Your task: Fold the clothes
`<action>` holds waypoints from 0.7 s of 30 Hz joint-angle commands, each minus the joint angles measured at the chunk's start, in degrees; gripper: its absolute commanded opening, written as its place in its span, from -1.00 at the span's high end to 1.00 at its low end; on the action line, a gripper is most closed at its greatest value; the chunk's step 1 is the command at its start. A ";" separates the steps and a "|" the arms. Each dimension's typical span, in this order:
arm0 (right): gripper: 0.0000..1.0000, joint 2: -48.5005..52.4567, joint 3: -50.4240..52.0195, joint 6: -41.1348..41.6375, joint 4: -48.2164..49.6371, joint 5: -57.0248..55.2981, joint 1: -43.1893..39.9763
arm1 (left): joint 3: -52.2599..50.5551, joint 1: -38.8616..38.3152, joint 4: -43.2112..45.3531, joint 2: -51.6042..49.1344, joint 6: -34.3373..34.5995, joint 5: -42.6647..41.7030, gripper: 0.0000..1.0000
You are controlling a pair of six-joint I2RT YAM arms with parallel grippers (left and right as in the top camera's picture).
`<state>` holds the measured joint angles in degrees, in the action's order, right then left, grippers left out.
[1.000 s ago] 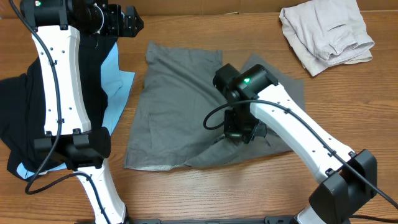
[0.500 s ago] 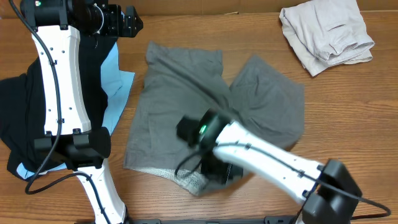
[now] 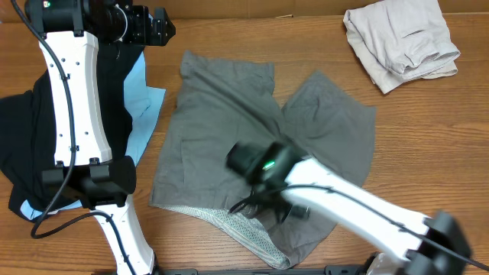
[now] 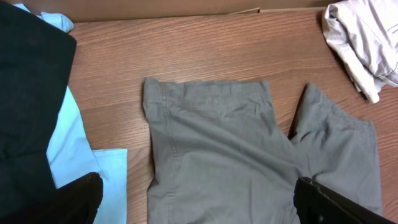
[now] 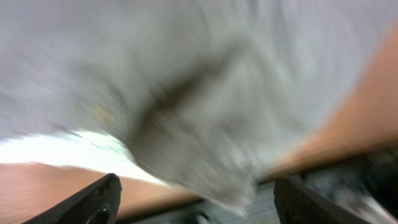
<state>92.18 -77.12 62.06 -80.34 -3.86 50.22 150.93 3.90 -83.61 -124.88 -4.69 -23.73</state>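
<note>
Light in my overhead feed falls evenly and fairly bright from above. The tabletop is uniformly lit, and soft, short shadows edge the grey shorts. The right arm smears with motion blur there. My right wrist view is almost wholly blurred, with the shorts streaked and a pale patch washed out. The left wrist view is sharp, though its black garment loses all detail.

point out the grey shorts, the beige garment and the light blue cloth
grey shorts [image 3: 214,130]: overhead view, flat middle of the fabric
beige garment [image 3: 401,38]: overhead view, centre of the crumpled pile
light blue cloth [image 4: 87,180]: left wrist view, its flat lower part
</note>
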 commanded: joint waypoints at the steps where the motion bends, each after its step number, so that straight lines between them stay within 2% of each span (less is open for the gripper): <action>1: -0.63 -2.14 -0.13 -13.66 5.90 -2.29 -9.03 | -0.46 0.17 0.42 -0.76 -0.55 0.15 -1.00; 5: -0.63 -0.61 -0.13 -25.75 14.73 2.32 -21.90 | -0.46 -0.55 0.46 -1.20 -2.34 0.17 -1.00; 9: -0.63 1.49 -0.13 -31.15 21.53 4.20 -35.28 | -0.55 -1.64 0.50 -1.90 -3.58 0.17 -1.00; 12: -0.60 3.61 -0.13 -37.38 28.76 9.73 -43.82 | -0.57 -2.67 1.14 -2.95 -3.98 0.17 -1.00; 16: -0.54 7.48 -0.13 -41.42 36.61 12.11 -48.63 | -0.57 -4.31 1.88 -4.92 -3.98 0.20 -1.00; 21: -0.48 12.76 -0.13 -46.25 47.17 11.17 -48.54 | -0.57 -5.22 1.90 -7.65 -3.91 0.28 -1.00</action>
<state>102.72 -77.12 20.84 -35.73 6.24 0.84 150.82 -0.84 -81.80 -130.48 -7.53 -23.73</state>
